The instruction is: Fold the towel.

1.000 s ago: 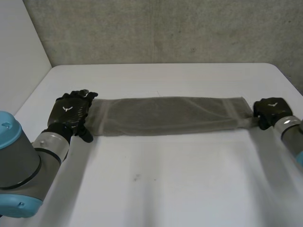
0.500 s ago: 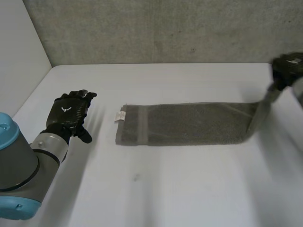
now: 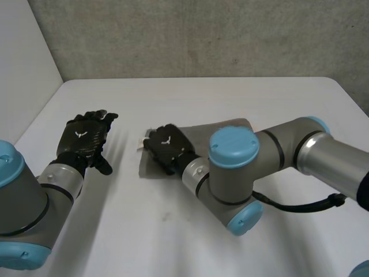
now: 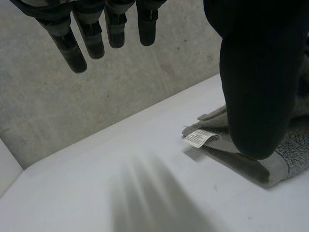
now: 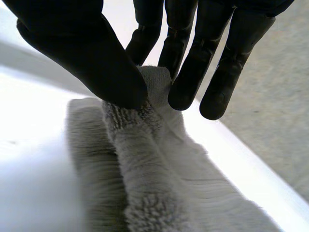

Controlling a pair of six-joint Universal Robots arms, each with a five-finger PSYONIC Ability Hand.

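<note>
The grey towel [image 3: 202,133] lies doubled over at the middle of the white table [image 3: 173,242]. My right hand [image 3: 168,147] has reached across to the towel's left end and is shut on the carried end. In the right wrist view the thumb and fingers [image 5: 193,72] pinch the towel [image 5: 159,183] at its raised tip. My left hand [image 3: 86,137] rests to the left of the towel, open with straight fingers and apart from the cloth. In the left wrist view the towel's end [image 4: 256,166] and its white label [image 4: 198,137] lie beyond the left hand's thumb [image 4: 251,72].
My right arm [image 3: 259,167] lies across the towel and hides most of it. A grey wall [image 3: 202,34] runs behind the table's far edge. Bare table stretches in front of both hands.
My right hand has lifted the towel's right end and carried it leftward over the left end. My left hand has stayed in place.
</note>
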